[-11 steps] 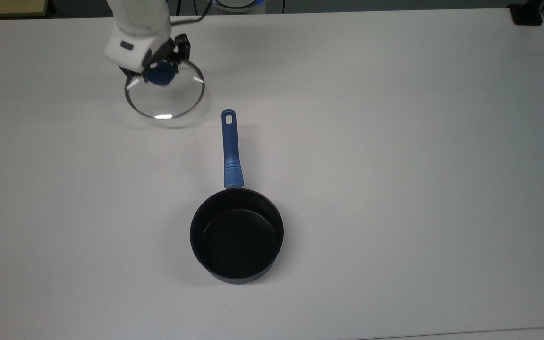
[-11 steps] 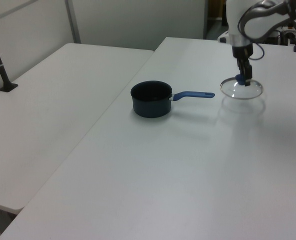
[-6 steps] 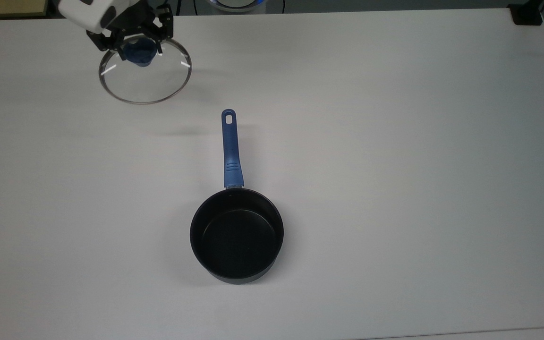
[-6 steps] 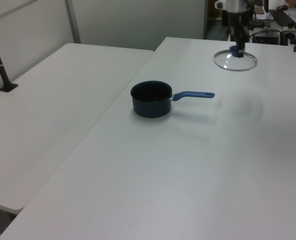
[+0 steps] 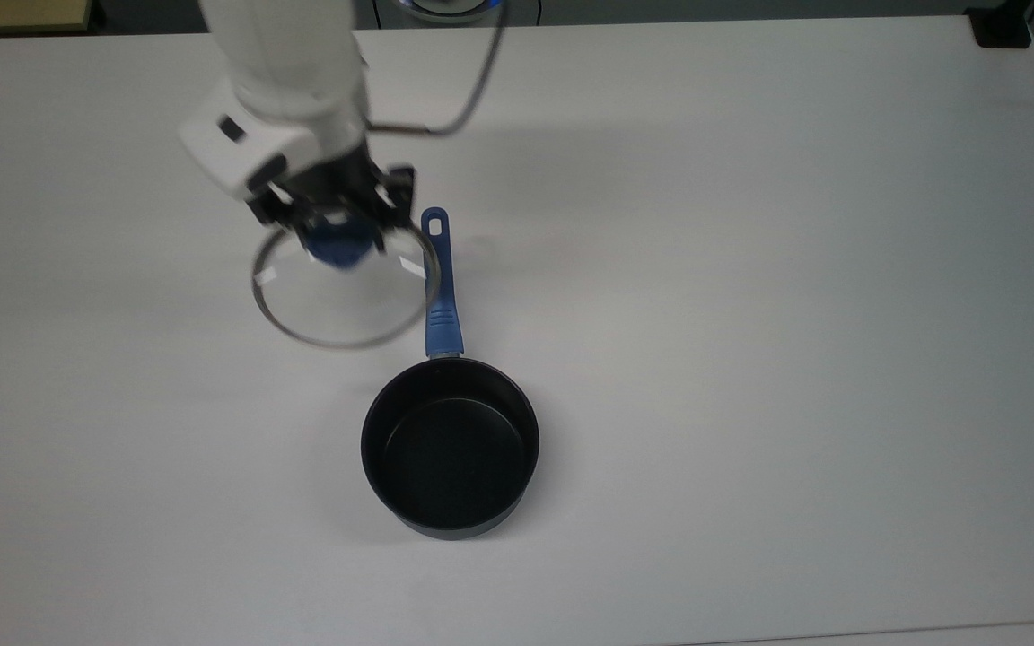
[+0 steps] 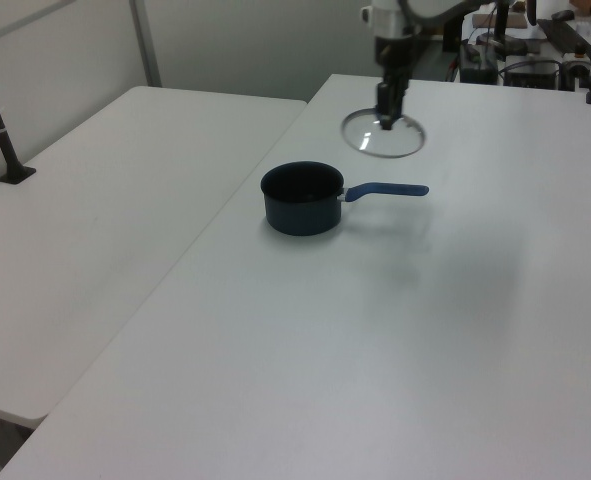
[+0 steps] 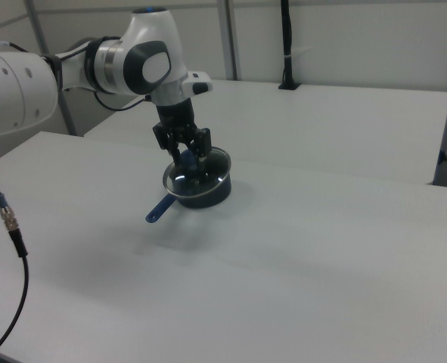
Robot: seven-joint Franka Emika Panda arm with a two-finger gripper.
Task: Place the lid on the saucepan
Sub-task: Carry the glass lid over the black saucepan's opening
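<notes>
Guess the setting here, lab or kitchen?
Probably a robot lab or test cell, not a kitchen. Bare white tables pushed together, plain partition walls, loose cabling, and a robot arm whose claw carries a lid near the saucepan.

We can read no words, brands or numbers anywhere here. The glass lid (image 5: 344, 290) hanging under the gripper (image 5: 337, 235) carries two small white marks, one to each side of the knob in the top view, but we cannot make out letters in them. The saucepan (image 5: 450, 446), below the gripper in the top view, bears no print we can read.
</notes>
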